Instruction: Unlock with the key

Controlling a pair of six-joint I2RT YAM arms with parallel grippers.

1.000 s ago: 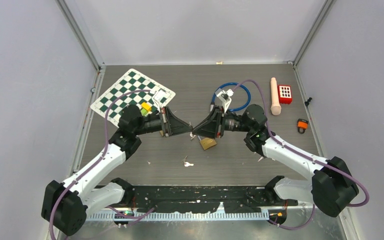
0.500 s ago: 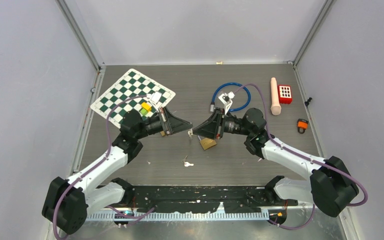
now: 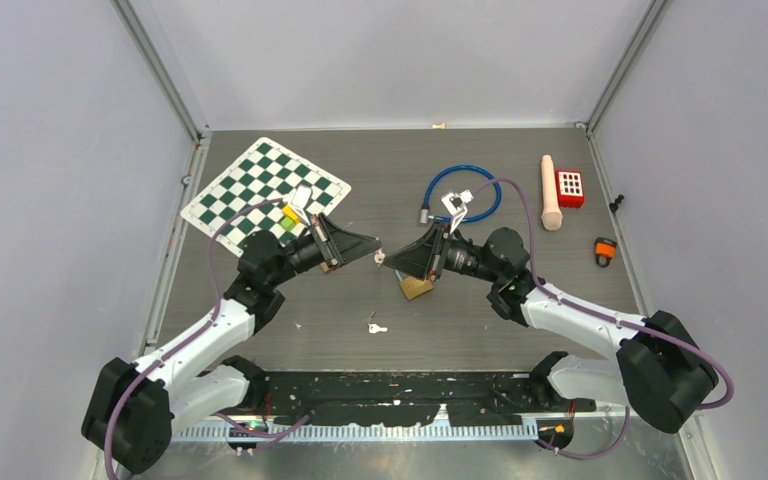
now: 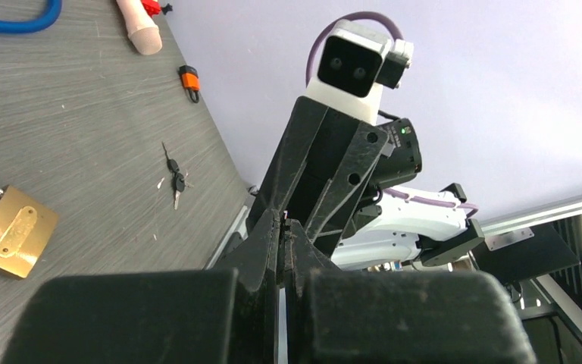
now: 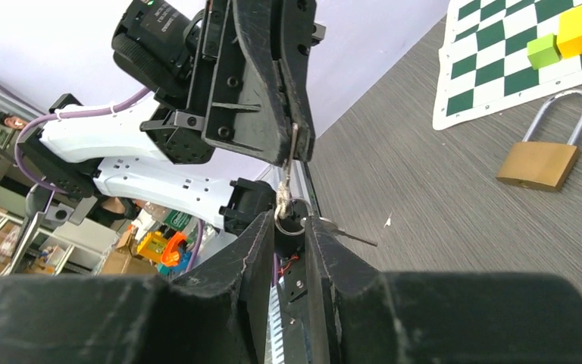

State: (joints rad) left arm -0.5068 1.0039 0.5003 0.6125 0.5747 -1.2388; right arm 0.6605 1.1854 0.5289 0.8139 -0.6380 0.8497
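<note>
A brass padlock [image 3: 416, 287] lies on the table under the two meeting grippers; it also shows in the left wrist view [image 4: 11, 231]; the right wrist view [image 5: 538, 163] shows another padlock. My left gripper [image 3: 373, 255] is shut on a small silver key [image 5: 293, 148], which hangs from its tips. In the left wrist view its jaws [image 4: 283, 221] are pressed together. My right gripper [image 3: 390, 263] faces it tip to tip. Its jaws [image 5: 291, 224] are part open at the key ring [image 5: 292, 220] below that key. A second key [image 5: 345, 233] sticks out sideways from the ring.
A loose key [image 3: 376, 327] lies nearer the bases. A checkered mat [image 3: 260, 180] with yellow and green blocks [image 3: 290, 213] is at back left. A blue cable loop [image 3: 465, 190], a pink cylinder [image 3: 551, 190], a red block [image 3: 569, 186] and an orange padlock [image 3: 605, 250] are at back right.
Both grippers, still tip to tip, have stayed nearly in place with the key bunch between them. The padlock has not moved.
</note>
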